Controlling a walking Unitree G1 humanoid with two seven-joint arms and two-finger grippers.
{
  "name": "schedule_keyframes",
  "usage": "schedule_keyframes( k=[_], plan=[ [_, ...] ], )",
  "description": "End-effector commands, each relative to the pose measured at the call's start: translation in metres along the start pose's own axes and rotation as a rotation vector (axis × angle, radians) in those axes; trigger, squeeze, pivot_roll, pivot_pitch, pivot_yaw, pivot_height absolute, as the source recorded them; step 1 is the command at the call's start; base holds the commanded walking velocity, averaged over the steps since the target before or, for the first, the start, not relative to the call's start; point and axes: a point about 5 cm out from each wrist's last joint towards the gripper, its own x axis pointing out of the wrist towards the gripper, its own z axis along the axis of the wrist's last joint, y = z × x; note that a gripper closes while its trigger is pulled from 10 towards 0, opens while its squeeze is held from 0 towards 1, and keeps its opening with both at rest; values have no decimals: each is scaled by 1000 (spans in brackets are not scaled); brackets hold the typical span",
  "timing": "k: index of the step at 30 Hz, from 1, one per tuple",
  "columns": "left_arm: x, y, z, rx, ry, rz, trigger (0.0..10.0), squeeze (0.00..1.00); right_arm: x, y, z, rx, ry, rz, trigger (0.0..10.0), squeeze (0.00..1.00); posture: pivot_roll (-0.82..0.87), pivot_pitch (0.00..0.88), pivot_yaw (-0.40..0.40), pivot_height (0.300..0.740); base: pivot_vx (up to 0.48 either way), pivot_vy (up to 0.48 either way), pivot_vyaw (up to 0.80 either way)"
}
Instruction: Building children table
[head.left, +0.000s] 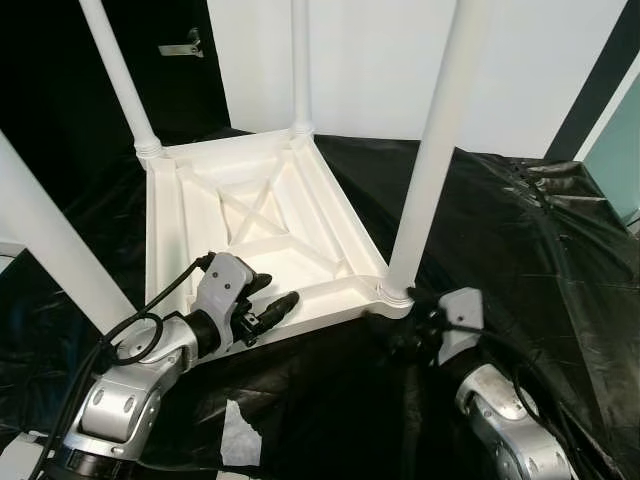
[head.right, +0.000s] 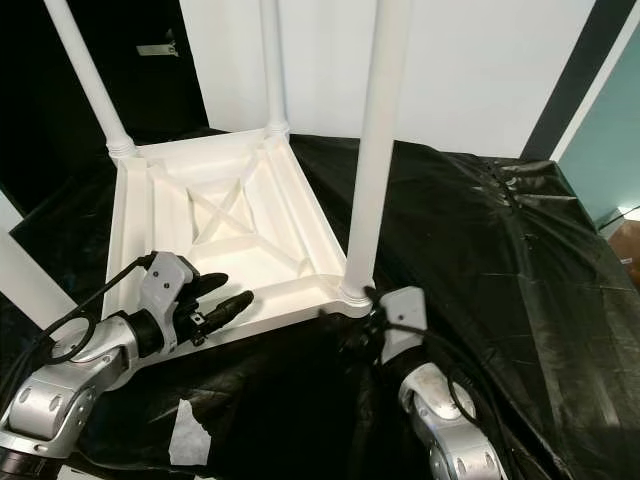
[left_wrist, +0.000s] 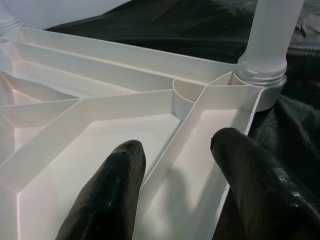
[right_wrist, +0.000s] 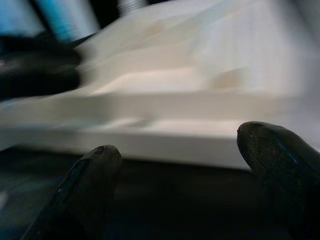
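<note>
A white plastic children's table (head.left: 165, 230) lies upside down on a black sheet (head.left: 520, 230), its ribbed underside facing up. Its round legs stand upright, among them the near right leg (head.left: 435, 150) and the far left leg (head.left: 120, 80). My left gripper (head.left: 272, 293) is open at the table's near edge. In the left wrist view its fingers (left_wrist: 115, 190) straddle a rib by the rim, and the left gripper (left_wrist: 177, 142) points toward the leg socket (left_wrist: 260, 75). My right gripper (head.left: 405, 325) is open, low beside the near right corner, and the right gripper (right_wrist: 182, 142) faces the table's near edge.
The crinkled black sheet covers the floor all around. A white wall (head.left: 380, 60) stands behind, with a teal panel (head.left: 620, 150) at the far right. A white patch (head.left: 240, 430) lies on the sheet between my arms. The near left leg (head.left: 50, 240) rises close to my left arm.
</note>
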Motion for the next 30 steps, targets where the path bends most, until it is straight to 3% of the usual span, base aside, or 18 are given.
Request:
schedule_keyframes(
  k=[1,5,7,12,21,25,28,30],
  plan=[
    [-3,-1,3,15,-12,-32,10000,0,0,4,1,5,6,41,10000,0,6,0,-37,740,0,0,0],
    [-4,5,8,39,-35,13,10000,0,8,6,-2,-34,48,121,10000,0,19,0,-51,740,0,0,0],
    [-4,9,10,37,-50,37,10000,0,20,2,4,-47,18,106,10000,0,29,0,-55,740,0,0,0],
    [-5,9,11,51,-49,36,10000,0,30,-7,14,-67,-18,60,10000,0,31,0,-55,740,0,0,0],
    [-11,10,11,81,-31,20,10000,0,62,-45,40,-86,-125,-145,10000,0,49,0,-52,740,0,0,0],
    [-12,13,11,91,-23,25,10000,0,66,-57,45,-65,-150,-246,10000,0,48,0,-50,740,0,0,0],
    [-14,19,11,109,-16,35,10000,0,62,-77,45,-73,-166,-430,10000,0,39,0,-46,740,0,0,0],
    [-13,21,11,110,-14,37,10000,0,60,-80,44,-70,-166,-462,10000,0,39,0,-46,740,0,0,0]
  ],
)
